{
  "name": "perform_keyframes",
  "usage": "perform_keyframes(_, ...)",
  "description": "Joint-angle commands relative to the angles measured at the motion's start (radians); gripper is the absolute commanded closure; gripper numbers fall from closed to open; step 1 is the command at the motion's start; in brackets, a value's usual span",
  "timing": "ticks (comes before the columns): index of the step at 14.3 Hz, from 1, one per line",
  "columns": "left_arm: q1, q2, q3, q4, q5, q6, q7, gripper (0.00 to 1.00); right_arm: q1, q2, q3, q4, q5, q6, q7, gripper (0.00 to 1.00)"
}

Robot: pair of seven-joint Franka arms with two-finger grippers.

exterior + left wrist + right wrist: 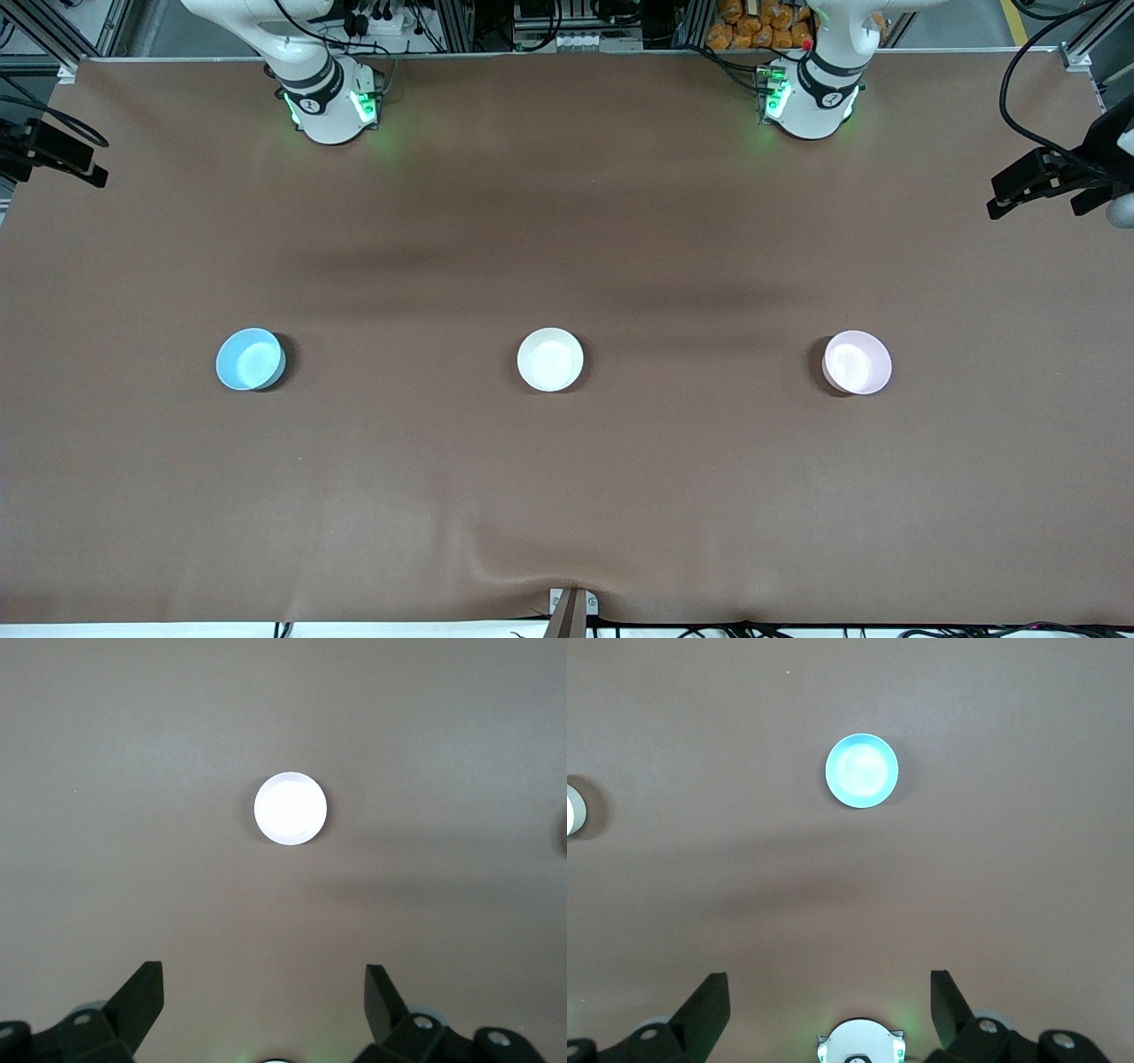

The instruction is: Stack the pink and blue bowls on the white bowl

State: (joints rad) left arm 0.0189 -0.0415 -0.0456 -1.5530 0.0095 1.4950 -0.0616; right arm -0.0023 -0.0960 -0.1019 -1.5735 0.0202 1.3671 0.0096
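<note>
1. I have two hands, and both are high up in the air over the brown surface.
2. My left hand is spread wide apart. It pinches nothing.
3. My left hand hangs high over the small round pale pink bowl. In the left wrist view that bowl looks bright and almost white, and it shows between my two black fingers.
4. My right hand is spread wide apart too. It pinches nothing.
5. My right hand hangs high over the small round light blue bowl. In the right wrist view that bowl shows between my two black fingers.
6. The three bowls sit in one row on the surface, all about as near to the front camera as each other.
7. The small round smooth white bowl sits in the middle of the row. A bit of it peeks in at the edge of the right wrist view.
8. The blue bowl sits toward my right arm's end of the surface.
9. The pink bowl sits toward my left arm's end of the surface.
10. The bowls are well apart. None touches another.
11. Each bowl stands upright with its open side up.
12. No bowl is stacked yet.
</note>
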Motion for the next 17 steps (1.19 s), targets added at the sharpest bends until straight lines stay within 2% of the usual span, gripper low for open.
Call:
perform_keyframes(1,0.009,-0.008,-0.011,0.001,0.003,-0.01,0.005,0.0,-0.004,-0.013,-0.001,-0.006,0.014,-0.005,0.001,0.0)
perform_keyframes(9,0.027,-0.005,-0.004,-0.016,-0.008,-0.01,0.02,0.0,-0.001,-0.008,-0.001,-0.01,0.012,-0.002,0.0,0.0)
perform_keyframes(12,0.032,0.032,-0.004,-0.016,-0.006,-0.001,0.022,0.0,0.001,-0.004,-0.001,-0.011,0.012,0.003,0.0,0.0)
perform_keyframes(17,0.059,0.133,-0.002,-0.027,0.004,0.094,0.048,0.0,0.002,-0.002,-0.001,-0.011,0.012,0.0,0.0,0.0)
